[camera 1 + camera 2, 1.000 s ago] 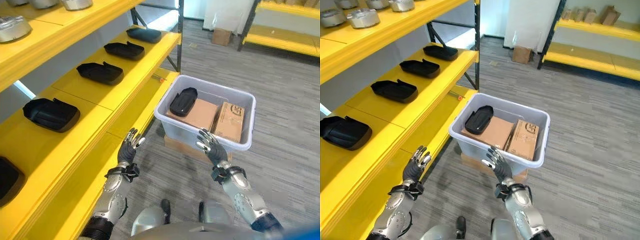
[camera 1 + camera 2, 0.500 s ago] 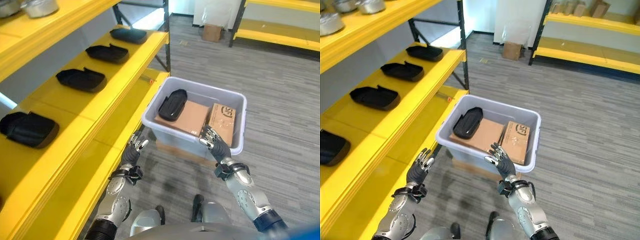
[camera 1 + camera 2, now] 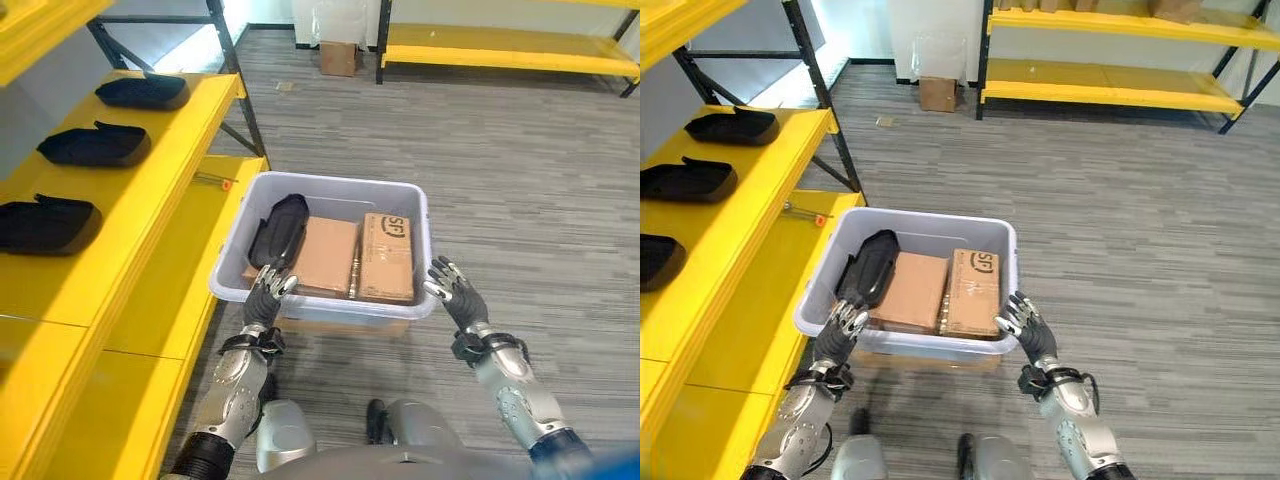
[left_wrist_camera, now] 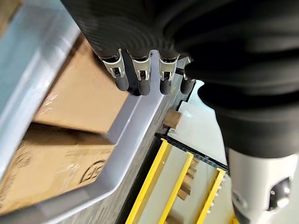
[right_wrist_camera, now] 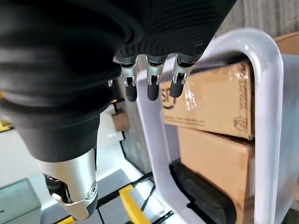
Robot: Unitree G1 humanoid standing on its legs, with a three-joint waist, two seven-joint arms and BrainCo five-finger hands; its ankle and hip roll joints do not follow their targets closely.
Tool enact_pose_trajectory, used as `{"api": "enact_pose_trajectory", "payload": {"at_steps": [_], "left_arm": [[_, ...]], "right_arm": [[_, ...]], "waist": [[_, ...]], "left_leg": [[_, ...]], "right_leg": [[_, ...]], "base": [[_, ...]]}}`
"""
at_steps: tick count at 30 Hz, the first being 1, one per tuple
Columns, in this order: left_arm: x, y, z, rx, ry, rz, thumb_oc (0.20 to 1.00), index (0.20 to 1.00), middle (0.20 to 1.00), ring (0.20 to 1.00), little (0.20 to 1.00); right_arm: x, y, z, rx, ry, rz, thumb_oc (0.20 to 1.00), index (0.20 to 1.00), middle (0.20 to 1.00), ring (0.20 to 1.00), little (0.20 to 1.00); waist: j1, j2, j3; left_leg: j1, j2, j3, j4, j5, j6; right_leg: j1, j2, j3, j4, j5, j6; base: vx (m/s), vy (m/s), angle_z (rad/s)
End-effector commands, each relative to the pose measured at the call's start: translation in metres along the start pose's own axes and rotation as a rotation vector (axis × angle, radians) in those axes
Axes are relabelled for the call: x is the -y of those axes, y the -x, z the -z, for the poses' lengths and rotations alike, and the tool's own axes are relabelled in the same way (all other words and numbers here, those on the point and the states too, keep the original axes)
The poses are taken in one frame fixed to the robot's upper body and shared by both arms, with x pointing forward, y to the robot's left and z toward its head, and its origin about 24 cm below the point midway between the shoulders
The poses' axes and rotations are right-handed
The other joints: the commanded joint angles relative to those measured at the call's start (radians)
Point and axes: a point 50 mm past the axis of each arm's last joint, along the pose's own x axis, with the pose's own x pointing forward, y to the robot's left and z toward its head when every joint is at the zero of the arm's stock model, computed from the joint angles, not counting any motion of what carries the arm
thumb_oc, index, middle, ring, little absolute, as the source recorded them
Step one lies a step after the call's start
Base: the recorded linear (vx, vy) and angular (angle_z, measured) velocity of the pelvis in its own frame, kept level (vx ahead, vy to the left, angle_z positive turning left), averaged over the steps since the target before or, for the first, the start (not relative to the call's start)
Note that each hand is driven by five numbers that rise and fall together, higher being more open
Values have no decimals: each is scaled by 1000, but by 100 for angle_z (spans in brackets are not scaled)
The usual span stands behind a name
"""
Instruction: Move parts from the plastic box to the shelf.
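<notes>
left hand [image 3: 264, 294]: fingers relaxed, holding nothing, at box [image 3: 330, 307] near rim | right hand [image 3: 452, 293]: fingers relaxed, beside box corner | black part [image 3: 278, 229]: in box, just beyond left hand, beside 2 cartons [image 3: 385, 256]

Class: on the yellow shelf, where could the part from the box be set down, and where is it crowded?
Bare yellow shelf lies nearer the robot than the three black parts. The plastic box is crowded: black part beside two cardboard boxes.
</notes>
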Motion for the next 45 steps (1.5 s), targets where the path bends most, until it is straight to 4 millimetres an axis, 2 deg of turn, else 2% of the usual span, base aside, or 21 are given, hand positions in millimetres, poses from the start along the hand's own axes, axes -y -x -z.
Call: {"api": "enact_pose_trajectory", "payload": {"at_steps": [1,2,10,13,15,16,18,24,26,30,36,39,42,45], "left_arm": [[5,8,-24,113,-16,77,1000,1000,1000,1000,1000],[1,9,-26,112,-34,80,1000,1000,1000,1000,1000],[-4,8,-35,156,-49,50,1000,1000,1000,1000,1000],[-8,6,-49,214,-74,37,1000,1000,1000,1000,1000],[-5,2,-64,276,-87,47,1000,1000,1000,1000,1000],[-1,-2,-76,329,-147,66,1000,1000,1000,1000,1000],[1,-5,-82,354,-153,74,1000,1000,1000,1000,1000],[38,-32,-115,510,-228,132,1000,1000,1000,1000,1000],[67,-61,-127,547,-293,142,1000,1000,1000,1000,1000],[79,-79,-134,561,-346,94,1000,1000,1000,1000,1000],[79,-100,-147,553,-379,-13,1000,1000,1000,1000,1000],[67,-111,-158,548,-403,-121,1000,1000,1000,1000,1000],[58,-114,-164,549,-395,-172,1000,1000,1000,1000,1000],[44,-113,-181,587,-386,-250,1000,1000,1000,1000,1000]], "right_arm": [[-25,-5,-18,116,-28,-110,1000,1000,1000,1000,1000],[-26,-5,-17,104,-15,-123,1000,1000,1000,1000,1000],[-32,-6,-16,105,3,-143,1000,1000,1000,1000,1000],[-30,-5,-14,100,16,-141,1000,1000,1000,1000,1000],[-33,-5,-17,111,13,-160,1000,1000,1000,1000,1000],[-34,-6,-19,121,21,-173,1000,1000,1000,1000,1000],[-35,-7,-21,126,27,-179,1000,1000,1000,1000,1000],[-37,-7,-28,156,31,-195,1000,1000,1000,1000,1000],[-43,-9,-26,156,20,-220,1000,1000,1000,1000,1000],[-49,-10,-30,173,33,-250,1000,1000,1000,1000,1000],[-52,-10,-29,175,42,-260,1000,1000,1000,1000,1000],[-54,-10,-28,171,46,-267,1000,1000,1000,1000,1000],[-55,-10,-28,171,50,-272,1000,1000,1000,1000,1000],[-58,-10,-27,170,45,-286,1000,1000,1000,1000,1000]], "waist": [[45,-21,-12],[42,-27,-16],[39,-49,-12],[35,-64,-13],[28,-71,-12],[22,-75,-7],[18,-76,-2],[-19,-87,31],[-59,-104,53],[-80,-126,77],[-110,-155,106],[-127,-176,119],[-133,-188,124],[-135,-202,134]], "left_leg": [[-4,-7,8,81,-43,20],[0,-23,24,108,-80,29],[-30,-58,69,202,-155,43],[-24,-62,84,160,-148,46],[-20,-59,95,108,-126,47],[-24,-58,106,89,-116,47],[-28,-57,111,83,-112,47],[-62,-52,129,46,-80,36],[-82,-35,146,41,-67,27],[-101,-16,159,56,-65,22],[-131,3,174,87,-69,16],[-150,16,177,109,-74,11],[-155,21,177,113,-74,9],[-172,28,173,120,-73,6]], "right_leg": [[5,-149,37,-53,123,115],[23,-165,53,-88,135,125],[34,-213,71,-141,171,151],[34,-215,66,-197,207,166],[17,-209,77,-234,235,172],[1,-206,86,-251,248,175],[-8,-204,90,-258,255,176],[-71,-193,109,-273,280,177],[-119,-176,129,-262,286,175],[-155,-158,148,-247,291,175],[-189,-142,166,-236,301,179],[-209,-133,174,-227,303,179],[-213,-129,175,-227,305,181],[-224,-122,175,-226,305,180]], "base": [[94,129,23],[127,184,10],[86,129,-17],[114,40,-8],[10,8,-8],[-26,5,-12],[-28,3,-15],[-46,-5,-14],[-46,-46,-15],[-27,-37,-22],[-6,-20,-16],[4,-26,-3],[7,-7,-1],[8,-21,-3]]}}
